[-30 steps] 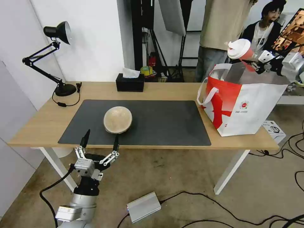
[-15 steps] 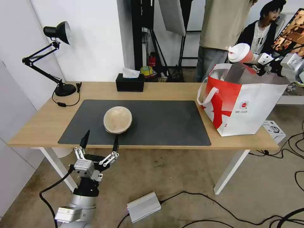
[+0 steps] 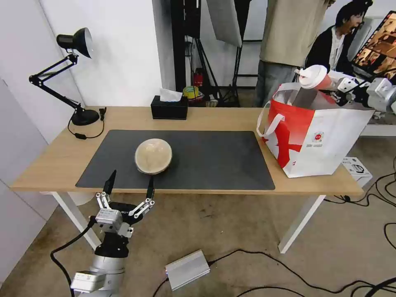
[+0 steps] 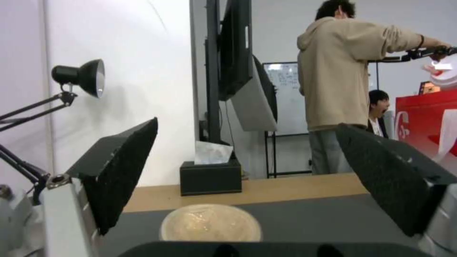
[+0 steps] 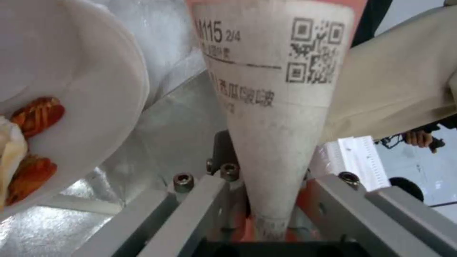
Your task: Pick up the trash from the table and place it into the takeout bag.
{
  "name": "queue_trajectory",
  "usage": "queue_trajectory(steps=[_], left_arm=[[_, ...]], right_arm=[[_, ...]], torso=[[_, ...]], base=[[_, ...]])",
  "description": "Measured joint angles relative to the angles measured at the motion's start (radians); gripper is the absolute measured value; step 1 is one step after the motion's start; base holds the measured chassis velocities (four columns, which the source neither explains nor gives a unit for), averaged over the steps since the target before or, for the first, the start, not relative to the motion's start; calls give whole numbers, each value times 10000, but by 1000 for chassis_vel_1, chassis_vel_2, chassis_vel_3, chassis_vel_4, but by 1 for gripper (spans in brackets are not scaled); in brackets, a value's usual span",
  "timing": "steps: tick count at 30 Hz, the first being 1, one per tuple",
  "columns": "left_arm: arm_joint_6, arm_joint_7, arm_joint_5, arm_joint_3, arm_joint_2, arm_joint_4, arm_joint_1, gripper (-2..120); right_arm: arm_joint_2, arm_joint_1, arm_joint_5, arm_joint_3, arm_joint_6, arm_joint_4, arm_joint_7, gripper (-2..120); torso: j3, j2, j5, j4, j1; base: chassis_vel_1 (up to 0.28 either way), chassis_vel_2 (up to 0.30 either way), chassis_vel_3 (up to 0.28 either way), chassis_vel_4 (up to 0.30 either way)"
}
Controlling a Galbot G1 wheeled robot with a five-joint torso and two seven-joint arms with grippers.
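At nine o'clock on the table (image 3: 214, 119) stands a black desk lamp (image 3: 70, 70), and further back, toward eleven, a black tissue box (image 3: 169, 108). Below the near edge at seven o'clock hangs the left gripper (image 3: 129, 183), its two dark fingers (image 4: 121, 167) spread wide and holding nothing; their tips reach up just past the table edge. Straight ahead of it, at its twelve o'clock, the beige bowl (image 3: 153, 156) lies open side up on the dark grey mat (image 3: 214, 159), near the mat's front edge and apart from the fingers. In the left wrist view the bowl (image 4: 211, 222) sits low between the two fingers, farther off.

At three o'clock on the table stands the takeout bag (image 3: 326, 140), open at the top, its white handles hanging over the side. Above its mouth, at two o'clock, the right gripper (image 3: 336, 91) is closed on the red cup (image 3: 315, 80), which tilts with its white lid toward the left. In the right wrist view the cup (image 5: 278, 92) runs up from between the metal fingers, with the foil lining behind it and the white bowl (image 5: 90, 89) with red scraps lying inside the bag beside it.
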Motion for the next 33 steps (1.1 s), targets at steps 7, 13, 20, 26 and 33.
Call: queue_trajectory(steps=[7,13,20,26,33], left_arm=[[-7,-1,0,10,15,25,-5,100],[-35,0,-16,7,35,59,-2,100],[-47,0,-73,-14,74,70,24,100],[-56,-3,-120,-52,111,67,41,100],[-57,-5,-121,-39,92,34,50,100]], right_arm=[[8,-80,-33,11,0,-127,0,3],[87,-58,-107,11,1,-346,0,3],[247,10,-215,6,16,-605,23,6],[287,45,-259,0,17,-677,46,29],[267,160,-254,-35,17,-686,57,53]], torso=[[0,0,-1,0,0],[0,0,0,0,0],[0,0,0,1,0],[0,0,0,1,0],[0,0,0,1,0]], base=[[0,0,0,0],[0,0,0,0],[0,0,0,0],[0,0,0,0],[0,0,0,0]])
